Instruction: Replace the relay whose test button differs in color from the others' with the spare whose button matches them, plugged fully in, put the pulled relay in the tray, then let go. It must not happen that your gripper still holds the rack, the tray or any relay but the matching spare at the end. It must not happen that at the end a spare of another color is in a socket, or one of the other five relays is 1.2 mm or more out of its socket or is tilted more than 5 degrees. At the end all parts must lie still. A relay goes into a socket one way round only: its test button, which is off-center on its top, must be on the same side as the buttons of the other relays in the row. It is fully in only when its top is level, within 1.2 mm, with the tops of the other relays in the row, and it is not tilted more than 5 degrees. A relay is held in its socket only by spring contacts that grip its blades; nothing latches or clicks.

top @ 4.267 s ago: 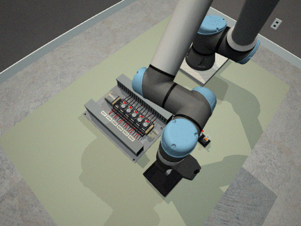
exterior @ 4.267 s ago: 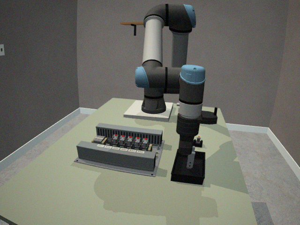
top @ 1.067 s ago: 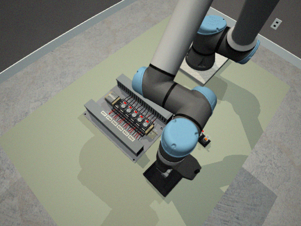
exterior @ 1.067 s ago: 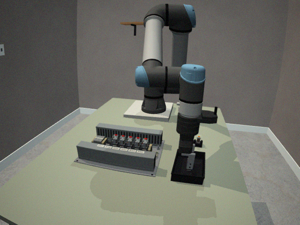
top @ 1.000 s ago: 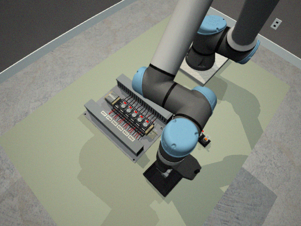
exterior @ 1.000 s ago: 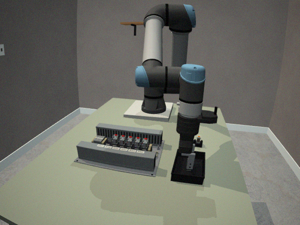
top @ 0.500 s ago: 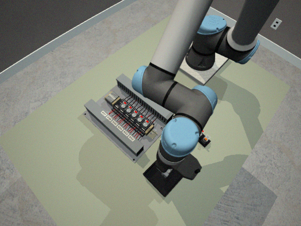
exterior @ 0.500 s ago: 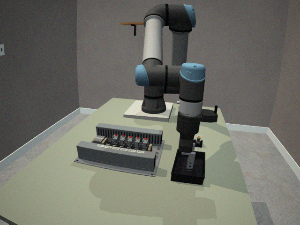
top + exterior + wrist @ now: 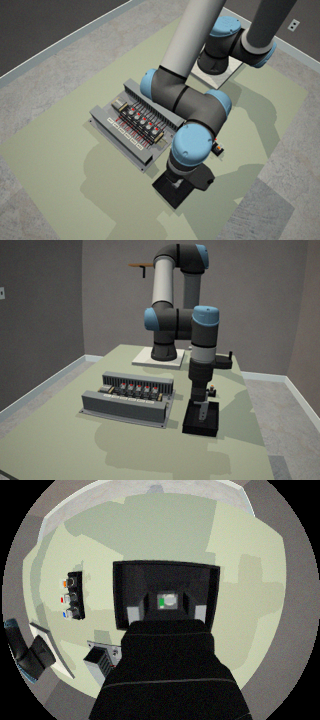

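Several relays with red buttons (image 9: 142,121) stand in a row on the grey panel (image 9: 129,397). A relay with a green button (image 9: 170,600) lies on the floor of the black tray (image 9: 167,596). My gripper (image 9: 165,599) (image 9: 201,418) hangs straight down into that tray, open, with a finger on each side of the relay and apart from it. In the exterior view the fingers (image 9: 202,411) reach low inside the tray. A small black holder (image 9: 72,598) beside the tray carries spares with orange, red and blue buttons. It also shows in the top view (image 9: 217,149), mostly hidden by my wrist.
Two grey slotted wiring ducts (image 9: 121,134) (image 9: 155,103) run along both sides of the relay row. White labels (image 9: 125,133) lie in front of the relays. The arm's base plate (image 9: 158,360) stands at the back of the table. My wrist covers much of the tray (image 9: 173,191).
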`<action>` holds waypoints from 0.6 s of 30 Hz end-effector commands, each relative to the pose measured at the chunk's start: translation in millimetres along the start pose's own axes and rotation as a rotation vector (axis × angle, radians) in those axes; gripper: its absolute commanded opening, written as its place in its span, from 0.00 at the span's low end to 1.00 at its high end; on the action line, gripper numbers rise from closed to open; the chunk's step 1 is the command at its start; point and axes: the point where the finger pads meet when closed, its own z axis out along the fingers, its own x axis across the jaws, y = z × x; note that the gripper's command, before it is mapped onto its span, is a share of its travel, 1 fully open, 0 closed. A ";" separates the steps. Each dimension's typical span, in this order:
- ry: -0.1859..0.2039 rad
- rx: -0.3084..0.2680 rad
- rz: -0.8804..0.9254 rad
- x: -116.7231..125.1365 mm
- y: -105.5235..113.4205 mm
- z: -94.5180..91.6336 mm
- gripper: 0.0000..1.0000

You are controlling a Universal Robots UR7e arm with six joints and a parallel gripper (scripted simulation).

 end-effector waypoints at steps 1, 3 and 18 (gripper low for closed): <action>0.001 0.000 0.000 0.4 -0.1 -0.9 1.00; 0.001 0.000 0.000 0.4 -0.1 -0.9 1.00; 0.001 0.000 0.000 0.4 -0.1 -4.9 1.00</action>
